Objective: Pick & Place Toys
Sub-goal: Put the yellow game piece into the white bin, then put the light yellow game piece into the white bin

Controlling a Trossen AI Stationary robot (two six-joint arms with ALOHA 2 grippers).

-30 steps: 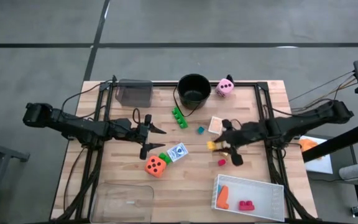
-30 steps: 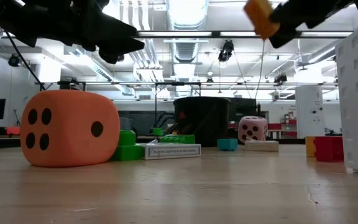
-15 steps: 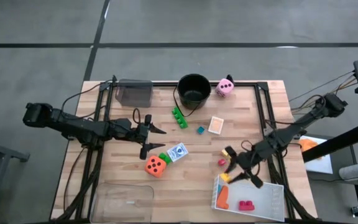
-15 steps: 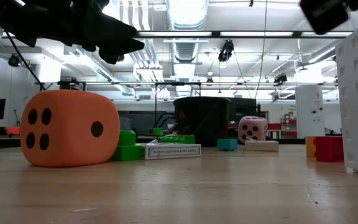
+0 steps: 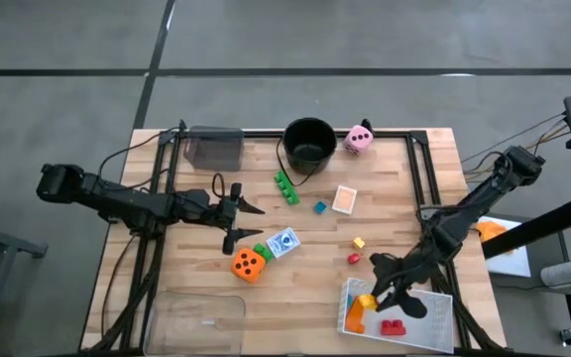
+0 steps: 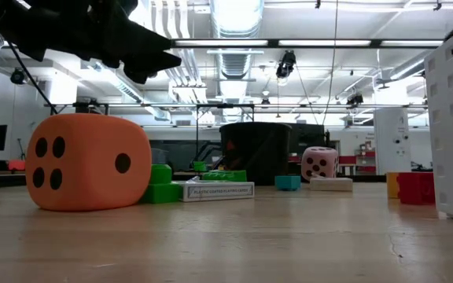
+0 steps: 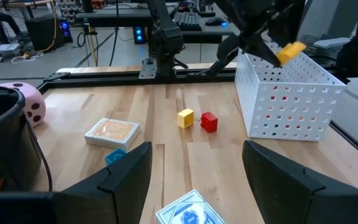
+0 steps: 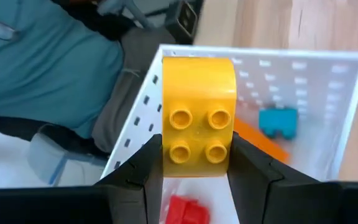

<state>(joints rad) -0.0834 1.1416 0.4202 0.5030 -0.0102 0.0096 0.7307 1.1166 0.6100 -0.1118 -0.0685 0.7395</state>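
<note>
My right gripper [image 5: 373, 297] hangs over the left end of the white tray [image 5: 430, 317], shut on a yellow brick [image 8: 199, 118], which also shows in the left wrist view [image 7: 291, 51]. In the tray lie an orange brick [image 5: 356, 319], a red brick [image 5: 394, 326] and a blue brick [image 8: 277, 121]. My left gripper [image 5: 251, 223] waits open above the table's left middle. On the table sit an orange die [image 5: 248, 264], a pink die [image 5: 359, 138], green bricks [image 5: 285, 185], small yellow [image 5: 359, 242], red [image 5: 354, 259] and blue [image 5: 319, 207] bricks, and cards [image 5: 284, 242]. My right gripper pinches the yellow brick between its two fingers [image 8: 253, 168], one on each of two opposite sides [image 8: 230, 143]. The fingers slant downward from the table's far right. The studded face points back at the wrist. The brick is lifted clear, above the white tray's inside.
A black bucket [image 5: 309, 142] stands at the far edge beside the pink die. A dark tray [image 5: 213, 147] sits at the far left, a clear tray [image 5: 198, 322] at the near left. A second card pack [image 5: 344, 199] lies mid-table. Bare wood shows between the orange die and the white tray.
My right gripper has carried the yellow brick from the table's middle toward the near edge, out over the white tray, sinking a little and rolling its wrist. It stays shut on the brick. It has left the low view.
</note>
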